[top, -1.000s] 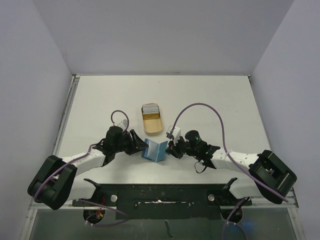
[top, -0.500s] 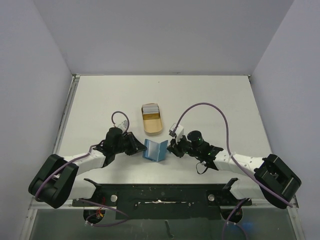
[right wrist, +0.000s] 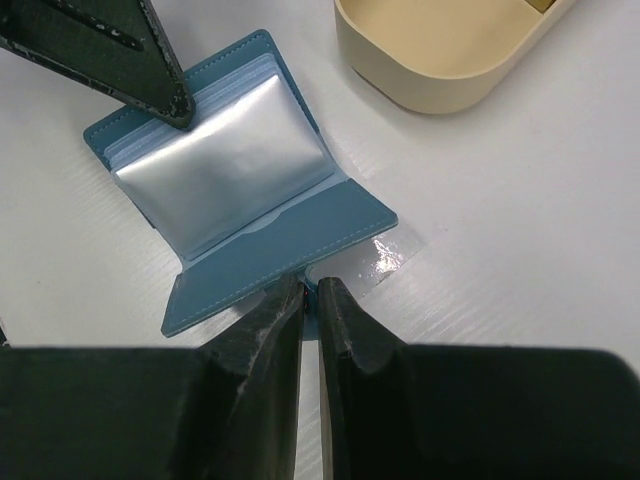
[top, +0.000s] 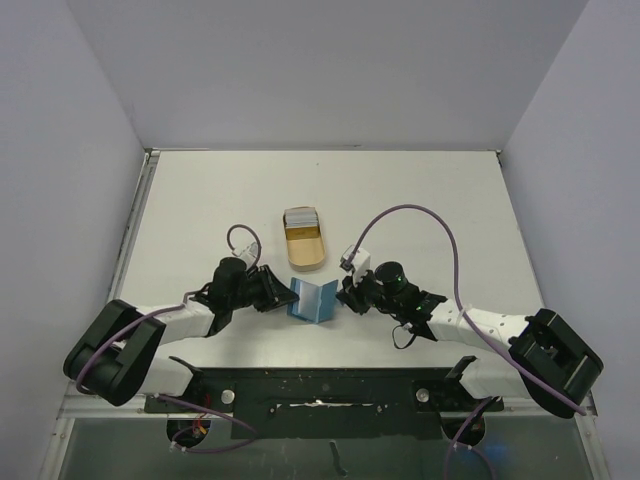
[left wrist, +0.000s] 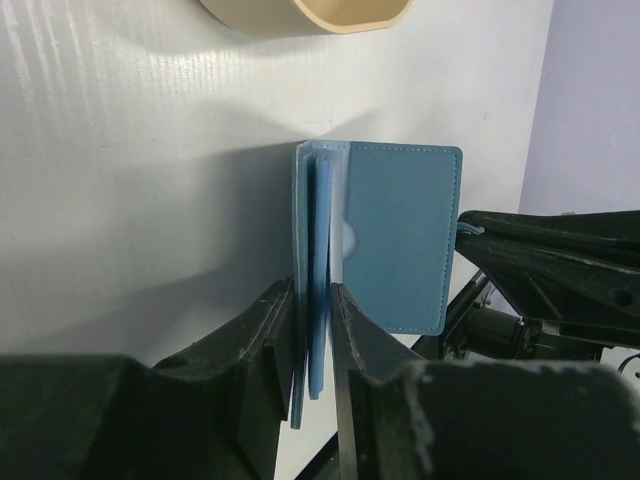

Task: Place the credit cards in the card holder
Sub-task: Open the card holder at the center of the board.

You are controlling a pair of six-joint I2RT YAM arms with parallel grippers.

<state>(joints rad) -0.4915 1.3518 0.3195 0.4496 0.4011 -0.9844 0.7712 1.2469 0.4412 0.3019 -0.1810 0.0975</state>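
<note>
The teal-blue card holder (top: 313, 300) stands open on the table between my two grippers. My left gripper (top: 284, 293) is shut on its left cover and inner pockets; in the left wrist view the fingertips (left wrist: 345, 330) pinch the cover edge of the card holder (left wrist: 400, 230). My right gripper (top: 345, 296) is shut on the snap tab of the other cover, and the right wrist view shows the card holder (right wrist: 290, 250) with its clear pockets (right wrist: 225, 170) spread open. The credit cards (top: 301, 215) lie stacked in the far end of the tan tray.
The tan oblong tray (top: 303, 248) sits just beyond the card holder; its rim shows in the left wrist view (left wrist: 310, 12) and in the right wrist view (right wrist: 440, 60). White walls stand around the table.
Both arms have shifted slightly, the right elbow out to the right. The card holder stays held open between the grippers in about the same place.
</note>
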